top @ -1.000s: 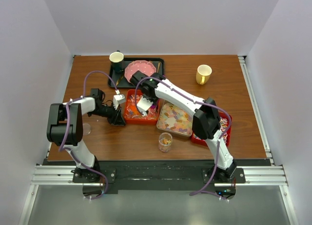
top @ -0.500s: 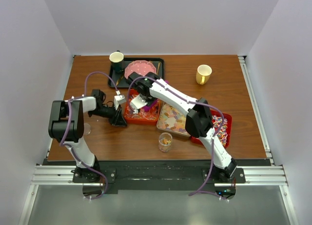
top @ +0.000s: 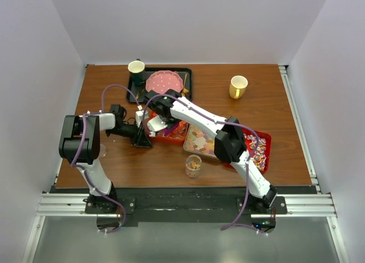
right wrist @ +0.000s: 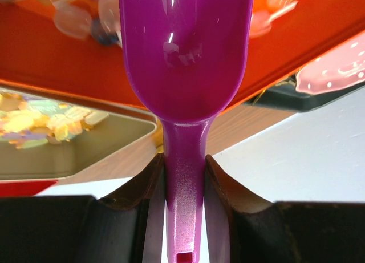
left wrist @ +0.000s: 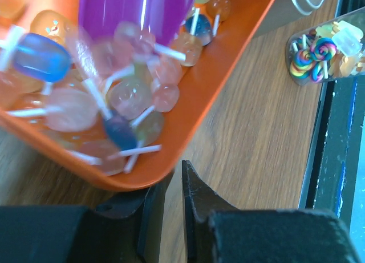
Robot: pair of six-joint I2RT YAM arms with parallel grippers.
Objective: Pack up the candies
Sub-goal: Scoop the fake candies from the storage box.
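The orange tray holds wrapped candies on white sticks. My left gripper is nearly shut at this tray's near-left corner, one finger under the rim and the other outside it, with nothing between them. My right gripper is shut on the handle of the purple scoop. The scoop's bowl lies low in the orange tray among the candies. A clear cup with a few candies stands in front of the trays. Pastel gummies fill the beige tray. Swirled pieces lie in the red tray.
A black tray at the back carries the pink dotted plate, with a dark cup beside it. A yellow mug stands at the back right. The right arm stretches leftward over the beige tray.
My right arm has lowered and tilted the scoop in the orange tray. The left gripper has stayed at the tray's corner.
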